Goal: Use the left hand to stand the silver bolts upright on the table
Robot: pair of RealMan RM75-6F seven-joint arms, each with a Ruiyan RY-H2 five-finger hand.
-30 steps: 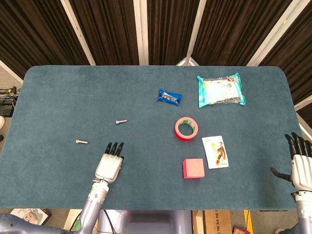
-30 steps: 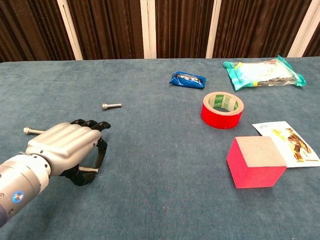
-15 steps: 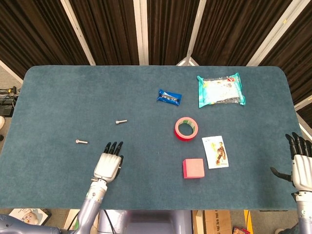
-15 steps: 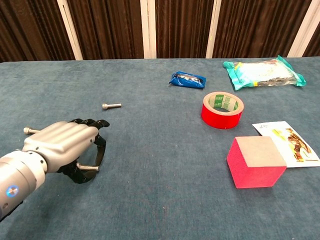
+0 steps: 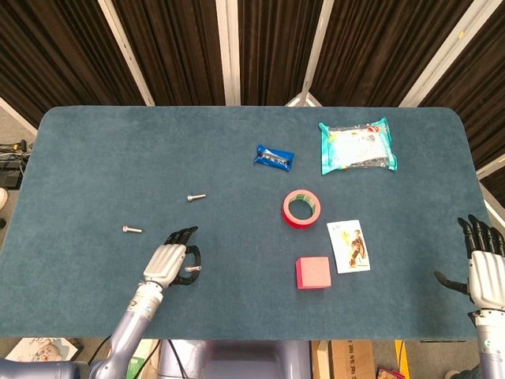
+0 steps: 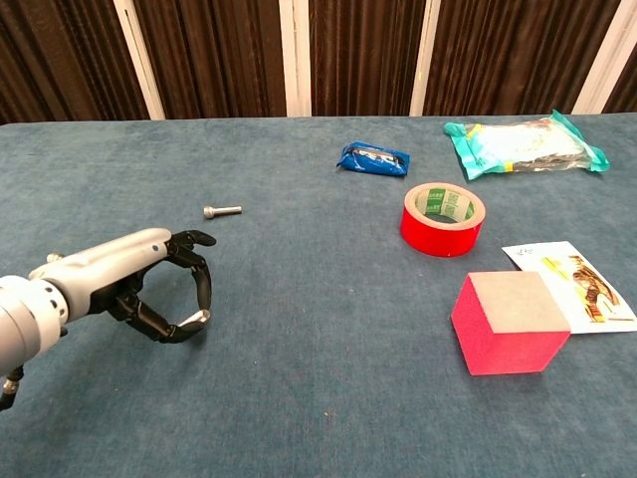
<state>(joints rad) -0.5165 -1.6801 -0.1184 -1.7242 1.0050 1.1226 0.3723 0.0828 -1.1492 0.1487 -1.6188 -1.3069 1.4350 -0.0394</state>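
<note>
Rolling onto its side since a second ago, the left robot hand (image 6: 149,284) now pinches one silver bolt (image 6: 196,318) at lower left. Two more bolts (image 5: 196,197) (image 5: 132,230) lie flat on the tabletop (image 5: 102,150); the right robot hand (image 5: 483,264) is empty, fingers spread.

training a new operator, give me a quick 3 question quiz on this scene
1. True or false: the left hand pinches a bolt.
2. How many bolts lie loose on the table in the head view?
3. What sits nearest the tape? A) pink block B) wipes pack C) right hand

Key: 1 true; 2 two; 3 A
</note>
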